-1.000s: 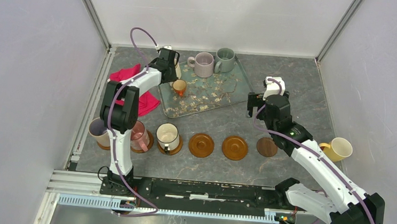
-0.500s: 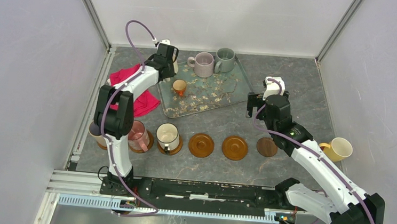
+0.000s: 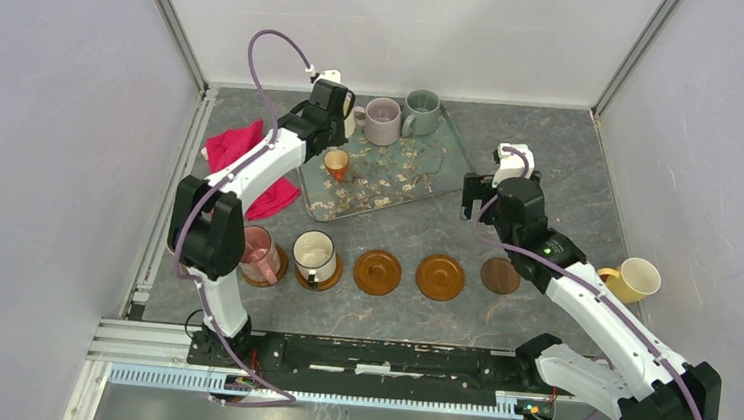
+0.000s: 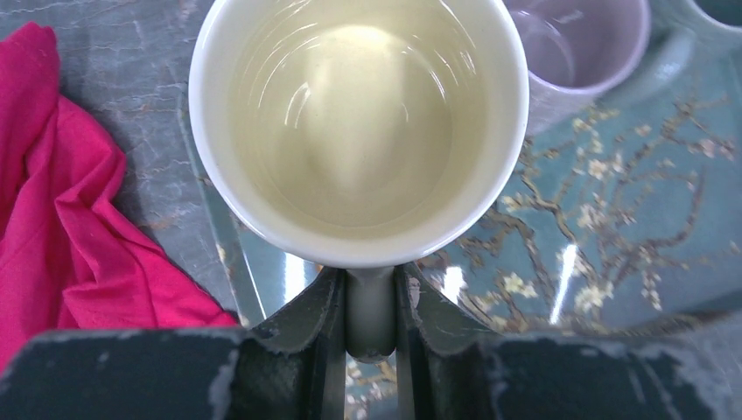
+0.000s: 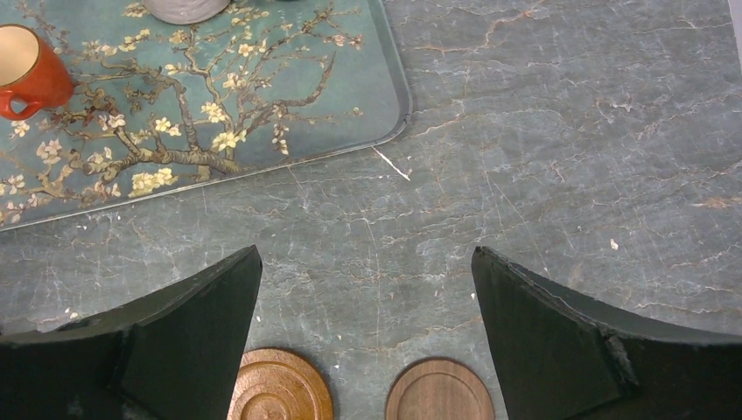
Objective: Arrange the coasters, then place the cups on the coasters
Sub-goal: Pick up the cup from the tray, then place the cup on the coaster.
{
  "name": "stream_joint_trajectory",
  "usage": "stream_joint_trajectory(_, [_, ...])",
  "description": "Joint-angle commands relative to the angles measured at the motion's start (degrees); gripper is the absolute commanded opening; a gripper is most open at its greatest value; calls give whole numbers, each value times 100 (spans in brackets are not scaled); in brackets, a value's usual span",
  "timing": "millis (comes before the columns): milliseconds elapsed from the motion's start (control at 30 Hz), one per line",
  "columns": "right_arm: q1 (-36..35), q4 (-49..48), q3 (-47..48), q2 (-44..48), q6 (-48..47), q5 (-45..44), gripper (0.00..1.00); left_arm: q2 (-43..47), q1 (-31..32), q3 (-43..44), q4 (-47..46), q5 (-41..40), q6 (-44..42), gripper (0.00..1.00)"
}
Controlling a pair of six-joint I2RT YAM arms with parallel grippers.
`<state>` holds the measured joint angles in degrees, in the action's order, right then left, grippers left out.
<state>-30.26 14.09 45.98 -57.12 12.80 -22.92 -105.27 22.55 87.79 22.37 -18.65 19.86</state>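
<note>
Cup handle pinched by left end effector over tray edge; right end effector spread, empty.

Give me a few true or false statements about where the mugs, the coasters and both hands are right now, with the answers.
1. The left hand is shut on the handle of the cream mug. True.
2. The right hand holds the yellow mug. False: it is open and empty, and that mug stands on the table, apart from it.
3. Three coasters in the row are bare. True: an orange-brown coaster, a second orange-brown coaster and a dark brown coaster.
4. The floral tray is empty. False: a mauve mug, a grey-green mug and a small orange cup stand on it.
</note>
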Motion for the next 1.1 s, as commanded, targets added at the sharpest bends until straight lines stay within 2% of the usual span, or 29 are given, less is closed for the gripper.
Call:
stream_joint_trajectory(0, [-7,-264,-69,66,102,-38,98,817,360,111,-315,-278,-176,2])
stream_joint_trajectory(200, [-5,-261,-191,70,174,-210,98,1250,1029,-183,-52,-320,-85,2])
stream_joint_trajectory(667, [-10,-345,-458,127,364,-319,98,2551,2454,-1815,211,-427,706,2])
stream_joint_trajectory(1067, [-6,-320,-419,-40,468,-437,98,3303,3650,-2930,460,-633,1533,2])
